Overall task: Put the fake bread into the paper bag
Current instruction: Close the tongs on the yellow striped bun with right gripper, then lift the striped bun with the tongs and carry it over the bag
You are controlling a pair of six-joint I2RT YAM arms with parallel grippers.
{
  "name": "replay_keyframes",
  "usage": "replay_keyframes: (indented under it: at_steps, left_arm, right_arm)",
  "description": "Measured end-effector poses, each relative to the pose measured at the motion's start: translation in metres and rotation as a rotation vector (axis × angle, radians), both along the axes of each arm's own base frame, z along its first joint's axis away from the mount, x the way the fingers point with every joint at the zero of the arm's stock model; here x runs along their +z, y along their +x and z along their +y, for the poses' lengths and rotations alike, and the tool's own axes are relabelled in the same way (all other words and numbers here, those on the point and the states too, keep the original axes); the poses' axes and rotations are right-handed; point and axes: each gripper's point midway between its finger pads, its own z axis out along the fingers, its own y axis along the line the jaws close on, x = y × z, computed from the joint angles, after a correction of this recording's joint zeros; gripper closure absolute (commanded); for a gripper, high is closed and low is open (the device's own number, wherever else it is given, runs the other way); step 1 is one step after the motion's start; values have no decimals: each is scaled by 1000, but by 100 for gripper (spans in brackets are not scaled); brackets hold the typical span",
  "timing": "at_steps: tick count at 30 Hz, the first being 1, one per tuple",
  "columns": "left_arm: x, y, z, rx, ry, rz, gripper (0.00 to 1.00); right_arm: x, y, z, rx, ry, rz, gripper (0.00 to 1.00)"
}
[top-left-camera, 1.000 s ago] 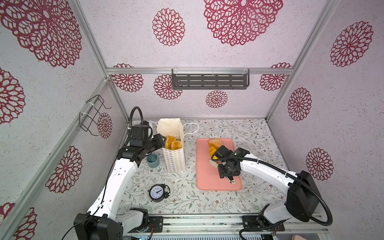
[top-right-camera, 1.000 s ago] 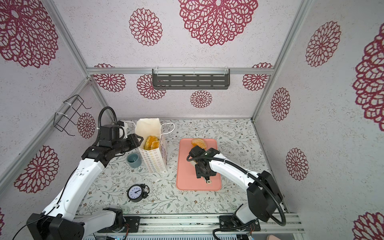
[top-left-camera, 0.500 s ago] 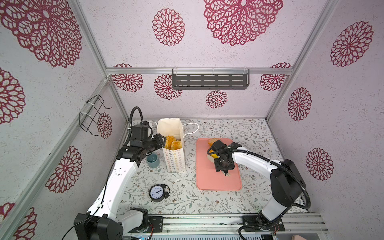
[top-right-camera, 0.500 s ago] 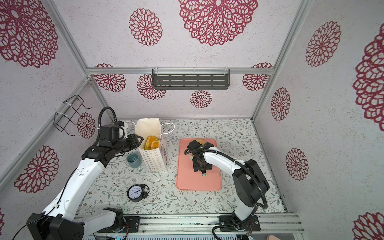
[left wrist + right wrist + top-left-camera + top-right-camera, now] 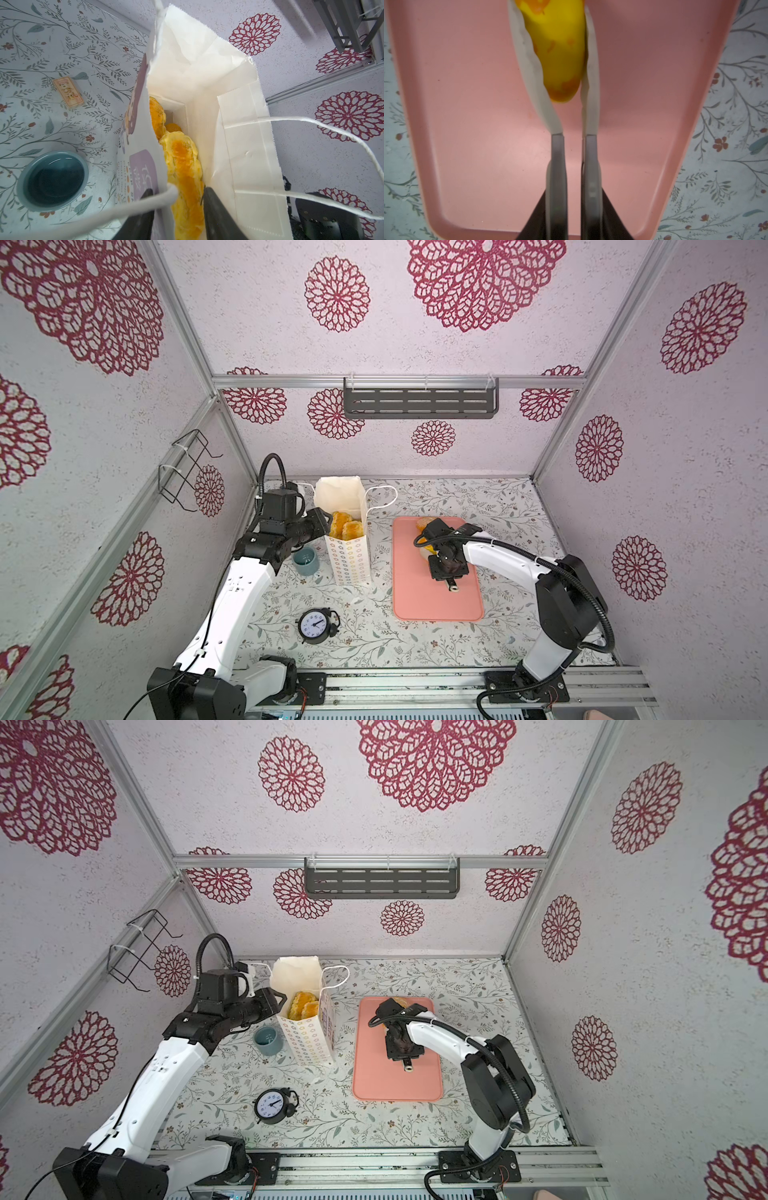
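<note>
The white paper bag (image 5: pixel 349 560) (image 5: pixel 307 1040) (image 5: pixel 207 72) stands upright on the left, with ridged golden fake bread (image 5: pixel 345 526) (image 5: pixel 305 1004) (image 5: pixel 182 158) inside. My left gripper (image 5: pixel 322 522) (image 5: pixel 278 999) (image 5: pixel 178 190) is part open around the bag's rim, one finger outside the wall and one inside against a loaf. My right gripper (image 5: pixel 444 560) (image 5: pixel 399 1040) (image 5: pixel 574 218) is shut on white-tipped tongs (image 5: pixel 589 83). The tongs pinch a smooth yellow loaf (image 5: pixel 558 41) (image 5: pixel 428 549) over the pink tray (image 5: pixel 436 605) (image 5: pixel 395 1085) (image 5: pixel 467 104). A round bun (image 5: pixel 424 523) lies at the tray's far end.
A teal cup (image 5: pixel 305 562) (image 5: pixel 268 1040) (image 5: pixel 54 180) stands left of the bag, under my left arm. A black alarm clock (image 5: pixel 316 626) (image 5: pixel 272 1106) sits near the front. A small tan cracker-like piece (image 5: pixel 68 92) lies behind the cup. A grey shelf (image 5: pixel 419 402) hangs on the back wall.
My right arm has moved toward the tray's far end, and the tongs have closed on the yellow loaf. The left arm and the bag have not moved.
</note>
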Motion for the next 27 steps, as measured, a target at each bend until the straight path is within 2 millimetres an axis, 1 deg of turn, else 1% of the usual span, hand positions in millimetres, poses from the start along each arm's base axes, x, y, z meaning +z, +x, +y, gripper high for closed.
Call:
replay_keyframes:
  at_steps: [4, 8, 11, 13, 18, 21, 24, 27]
  left_arm:
    - [0, 0, 1, 1, 5, -2, 58]
    - [1, 0, 1, 1, 8, -4, 62]
    - [2, 1, 1, 1, 8, -7, 66]
    - [3, 1, 1, 1, 8, -7, 67]
    - [4, -1, 2, 4, 10, -8, 73]
    - [5, -2, 2, 7, 11, -10, 75]
    - [6, -3, 4, 11, 14, -13, 77]
    - [9, -4, 4, 15, 14, -23, 79]
  right_arm:
    - [26, -10, -2, 10, 57, -49, 71]
    - [63, -18, -4, 14, 128, -116, 72]
    - [96, -19, -4, 12, 182, -176, 72]
    - [124, -16, 0, 15, 235, -234, 72]
    - [199, -11, 15, 44, 413, -378, 72]
    - [235, -14, 28, 86, 535, -438, 72]
    - [256, -19, 46, 142, 637, -463, 71]
    - [266, -26, 68, 206, 722, -454, 70]
